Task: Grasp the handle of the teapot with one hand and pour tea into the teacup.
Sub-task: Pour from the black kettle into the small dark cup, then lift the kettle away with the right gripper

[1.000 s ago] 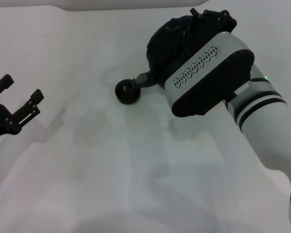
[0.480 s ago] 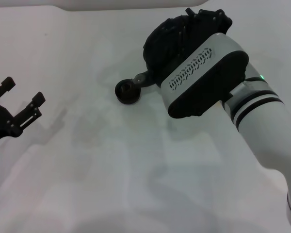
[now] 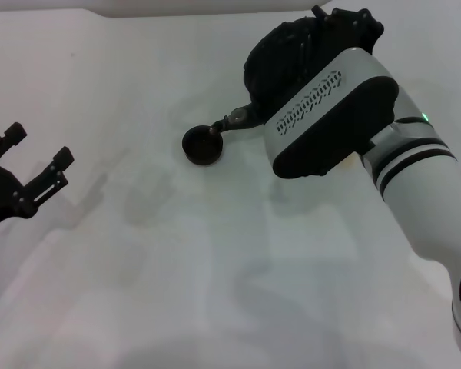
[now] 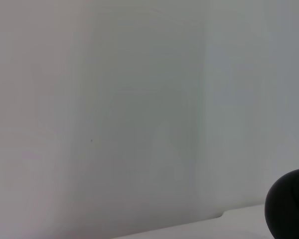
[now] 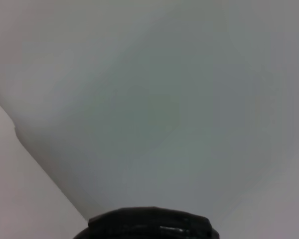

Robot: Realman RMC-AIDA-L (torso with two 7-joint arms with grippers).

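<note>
1. Right gripper (image 3: 344, 19): it sits at the top of the teapot (image 3: 280, 50), where the handle would be. The forearm housing covers the fingers and the handle, so whether the fingers are pressed onto the handle cannot be told from these views.
2. Change over the last second: the teapot has shifted slightly toward the far right of the table (image 3: 177, 269). Its spout (image 3: 234, 121) has gone from overlapping the cup's rim to resting at the rim's right edge, angled down toward it.
3. Meaning for the task: the judgement is that pouring is under way or ending. No stream of tea is visible, and the contents of the teacup (image 3: 203, 144) cannot be confirmed.
4. Teacup position: it stands upright on the table, just left of the teapot and directly under the spout tip. Nothing grips it.
5. Left gripper (image 3: 32, 157): it is parked at the left edge of the table, well apart from the teacup. Its fingers are spread and hold nothing. It has drifted only marginally during the last second.
6. Right wrist view: only a dark curved rim shows along the picture's edge, with bare table beyond. It gives no grip information.
7. Left wrist view: bare table with a dark rounded shape in one corner; its identity cannot be told.
8. Risk: a spout tip at the rim's edge may spill tea outside the teacup.
</note>
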